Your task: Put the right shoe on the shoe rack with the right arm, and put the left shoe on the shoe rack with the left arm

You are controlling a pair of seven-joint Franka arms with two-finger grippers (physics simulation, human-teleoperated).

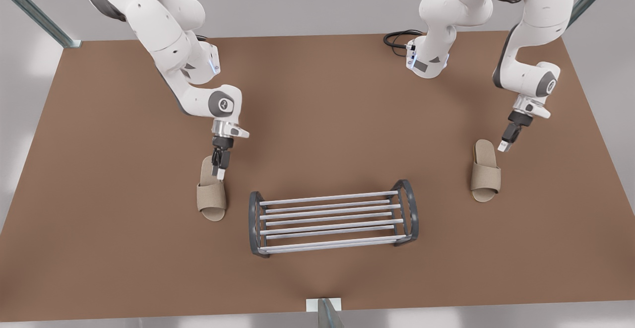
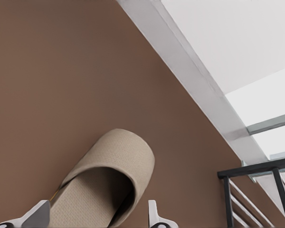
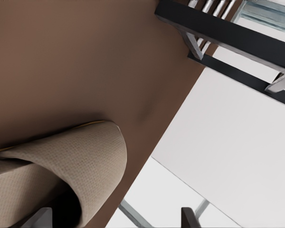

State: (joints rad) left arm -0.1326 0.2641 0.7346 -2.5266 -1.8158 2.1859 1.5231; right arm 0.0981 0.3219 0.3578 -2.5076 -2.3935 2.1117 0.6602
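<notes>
Both still at the grabbing step: left gripper [image 1: 505,144] and right gripper [image 1: 220,169] sit unclenched at left shoe [image 1: 486,176] and right shoe [image 1: 212,199] heels, so next up is probably pinch, then shoe rack [image 1: 332,216].

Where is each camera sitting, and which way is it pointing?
Front view: up high facing both arms, looking down on the table and shoe rack.
Left wrist view: on the arm at the front view's right, looking past the open left gripper at the left shoe.
Right wrist view: on the other arm, looking past the open right gripper at the right shoe.
All three share the rack.
</notes>
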